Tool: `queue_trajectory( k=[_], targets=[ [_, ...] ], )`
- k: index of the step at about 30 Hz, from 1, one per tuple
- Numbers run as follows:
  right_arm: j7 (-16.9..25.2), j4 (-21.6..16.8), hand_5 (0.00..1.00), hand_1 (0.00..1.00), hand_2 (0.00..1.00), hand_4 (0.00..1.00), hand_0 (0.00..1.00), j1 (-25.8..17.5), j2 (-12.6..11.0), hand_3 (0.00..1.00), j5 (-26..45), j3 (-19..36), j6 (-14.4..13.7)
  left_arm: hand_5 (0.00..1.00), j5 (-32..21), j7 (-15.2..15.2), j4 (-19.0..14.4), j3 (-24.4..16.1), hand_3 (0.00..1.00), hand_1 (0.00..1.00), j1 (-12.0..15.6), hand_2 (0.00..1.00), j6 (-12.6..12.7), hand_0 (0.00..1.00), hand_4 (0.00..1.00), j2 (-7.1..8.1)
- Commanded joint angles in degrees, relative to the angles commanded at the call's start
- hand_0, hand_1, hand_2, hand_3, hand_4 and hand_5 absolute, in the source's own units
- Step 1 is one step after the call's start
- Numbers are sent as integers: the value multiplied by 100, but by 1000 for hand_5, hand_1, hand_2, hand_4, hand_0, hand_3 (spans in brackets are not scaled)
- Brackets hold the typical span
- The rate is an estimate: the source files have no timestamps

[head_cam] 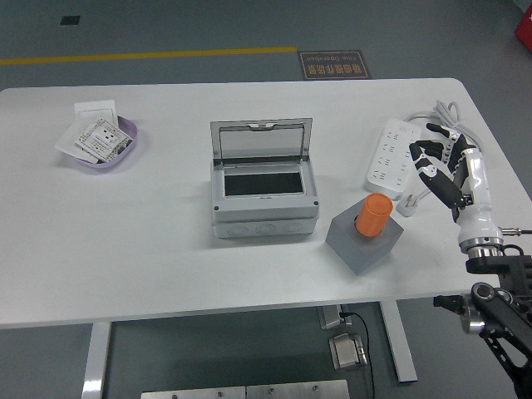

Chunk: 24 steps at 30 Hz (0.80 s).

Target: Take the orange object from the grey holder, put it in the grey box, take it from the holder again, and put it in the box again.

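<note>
The right hand (439, 164) reached in from the right edge of the head view, its fingers (426, 151) loosely spread and holding nothing. It hovered above the counter (150, 249), just right of a white power strip (389, 160) and over that strip's pale cable (445, 173), which looped toward the counter's far right corner. The black forearm ran down to the lower right corner of the view.

A little to the left of the hand and nearer the counter's front edge, the orange object (373, 215) stood upright in the grey holder (363, 241), a block turned at an angle to the counter's edge. The hand was near it but clearly apart from it.

Left of the holder sat the grey box (264, 206), its hinged clear lid (262, 141) raised at the back and its dark opening facing up.

Well apart, near the far left of the counter, a shallow lavender dish (125, 150) held several white printed cards (98, 139), with one white card (94, 110) lying just behind it.
</note>
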<state>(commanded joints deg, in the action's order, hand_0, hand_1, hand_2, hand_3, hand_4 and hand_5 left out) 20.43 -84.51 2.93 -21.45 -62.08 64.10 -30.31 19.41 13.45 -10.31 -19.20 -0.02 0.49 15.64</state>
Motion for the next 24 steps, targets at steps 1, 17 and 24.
queue_trajectory(
  k=[1,17,24],
  targets=[
    [-11,9,183,872,893,845,862,6,12,938,-7,-37,-5,163,-2,2,0,4,602,688,0,601,0,651,590,-1],
    [-145,26,191,876,893,878,863,49,96,967,-155,-423,-16,160,-64,10,0,86,601,687,-10,599,2,651,587,-30],
    [-123,43,215,877,890,881,857,42,108,967,-104,-578,-4,153,-3,33,0,25,599,688,-18,599,6,650,588,-43]
  ],
)
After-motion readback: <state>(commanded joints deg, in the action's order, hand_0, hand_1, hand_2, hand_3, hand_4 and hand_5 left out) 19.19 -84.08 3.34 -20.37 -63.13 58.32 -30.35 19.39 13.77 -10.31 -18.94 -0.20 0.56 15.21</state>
